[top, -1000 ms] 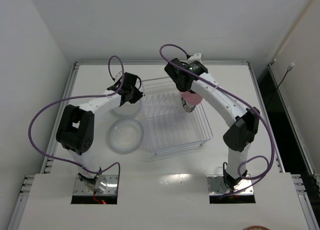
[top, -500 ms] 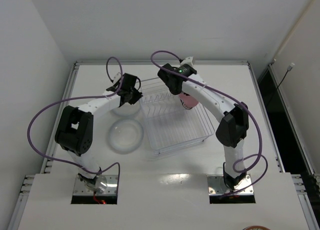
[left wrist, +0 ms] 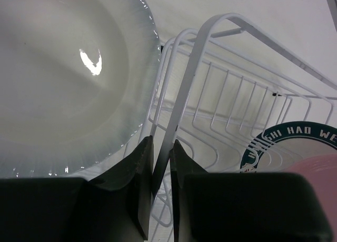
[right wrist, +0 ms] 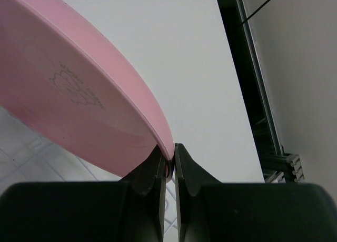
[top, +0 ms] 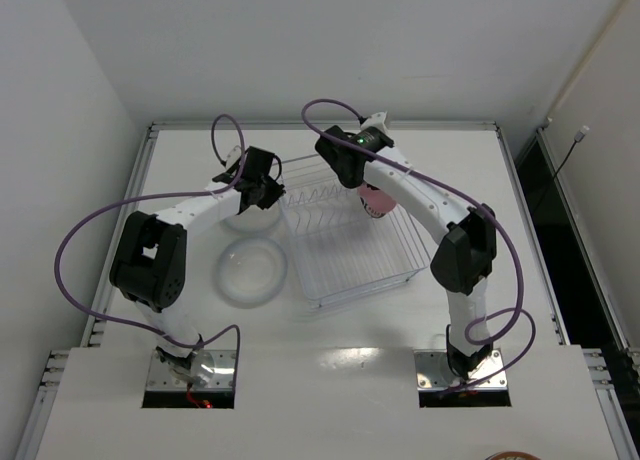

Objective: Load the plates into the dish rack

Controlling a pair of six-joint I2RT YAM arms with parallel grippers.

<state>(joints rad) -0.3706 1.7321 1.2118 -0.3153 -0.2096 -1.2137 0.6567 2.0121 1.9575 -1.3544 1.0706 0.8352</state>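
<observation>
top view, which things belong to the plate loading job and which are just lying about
Job: dish rack; pink plate in the right gripper; green-rimmed plate in the rack; translucent plate on the table; translucent plate beside the rack; left gripper on the rack wire.
Just there: purple cables.

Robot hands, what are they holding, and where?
The right gripper pinches the pink plate by its rim. The left gripper clamps a frame wire of the dish rack.

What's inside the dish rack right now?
A pink plate, its rim pinched by the right gripper, and a green-rimmed plate beside it, partly covered by the pink one.
</observation>
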